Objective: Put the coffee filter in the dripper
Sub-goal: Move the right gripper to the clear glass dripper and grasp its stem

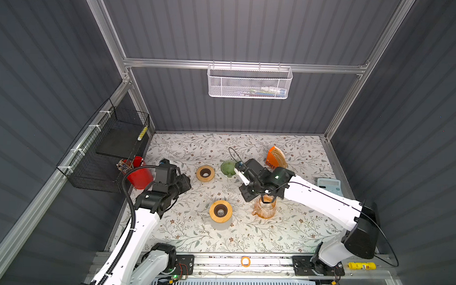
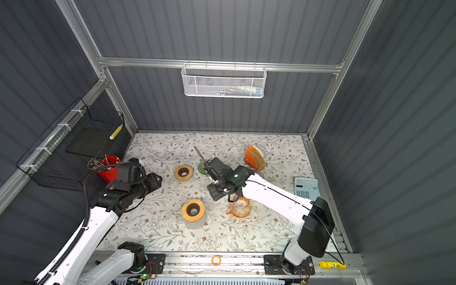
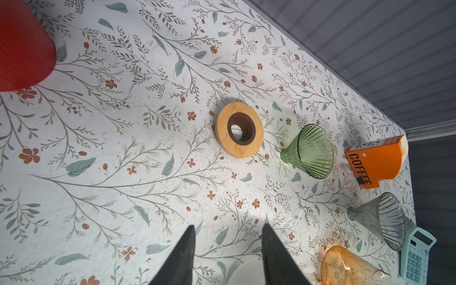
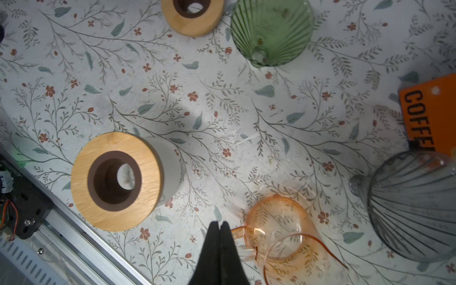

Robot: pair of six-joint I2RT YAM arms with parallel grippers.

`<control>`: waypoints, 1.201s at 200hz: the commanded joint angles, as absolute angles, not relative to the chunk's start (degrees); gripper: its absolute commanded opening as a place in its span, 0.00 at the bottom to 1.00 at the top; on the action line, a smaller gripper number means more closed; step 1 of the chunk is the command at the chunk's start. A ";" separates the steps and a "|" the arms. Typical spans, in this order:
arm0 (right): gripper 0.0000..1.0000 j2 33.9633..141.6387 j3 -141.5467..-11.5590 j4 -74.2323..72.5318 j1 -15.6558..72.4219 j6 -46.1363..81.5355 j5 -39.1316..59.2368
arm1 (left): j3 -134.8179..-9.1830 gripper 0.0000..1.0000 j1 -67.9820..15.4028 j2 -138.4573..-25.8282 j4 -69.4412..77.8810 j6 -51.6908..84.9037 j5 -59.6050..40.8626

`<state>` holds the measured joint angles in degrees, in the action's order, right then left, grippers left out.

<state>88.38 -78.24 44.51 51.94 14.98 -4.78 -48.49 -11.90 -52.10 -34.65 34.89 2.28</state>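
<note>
Reading first: the only lettering I can make out is on the orange box point(image 3: 373, 161), black capitals spelling "COFFEE" down its side. The small print on its white end is too fine to read. The calculator point(image 1: 329, 184) has keys, but I can't read them from here.

The coffee filters point(image 1: 281, 156) are tan paper, fanned in a stack and poking out of that box. It stands at the far right of the floral table point(image 3: 123, 148), just beside the grey dripper point(image 3: 385, 219). I can't count the sheets.

Both drippers are ribbed glass cones standing mouth up, and I see no paper in either. The green dripper point(image 3: 312, 151) stands between the box and a loose wooden ring point(image 3: 239, 129).

Count: two drippers, green and grey. Two wooden rings, one flat on the table and one point(image 4: 116, 181) sitting on the single white mug point(image 4: 170, 170). One orange glass carafe point(image 4: 278, 229), one red cup point(image 1: 139, 176), one box, one calculator.

My left claw point(image 3: 228, 226) stands partly open over bare table, with nothing between the fingers. My right claw point(image 4: 220, 222) is pinched tight, its tips pressed together on nothing, and it hangs just beside the carafe's handle.
</note>
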 commanded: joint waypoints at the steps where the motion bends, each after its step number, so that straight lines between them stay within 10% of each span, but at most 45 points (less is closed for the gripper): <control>1: 0.00 84.73 -73.04 39.56 47.04 15.25 1.07 | -50.54 0.45 -11.51 -52.51 -34.55 33.60 1.54; 63: 0.00 76.02 -58.78 27.27 33.96 20.08 14.12 | -50.89 0.44 -11.52 -53.52 -33.49 33.45 0.64; 105: 0.35 72.48 -53.98 25.13 23.96 25.15 11.72 | -51.16 0.44 -11.51 -54.56 -33.22 31.56 -1.62; 147: 0.48 72.48 -53.00 26.84 16.14 26.88 7.27 | -51.59 0.44 -11.51 -55.85 -32.67 30.01 -5.24; 240: 0.47 78.57 -52.56 26.26 10.83 27.39 5.70 | -49.95 0.44 -11.56 -56.75 -29.56 27.07 -9.60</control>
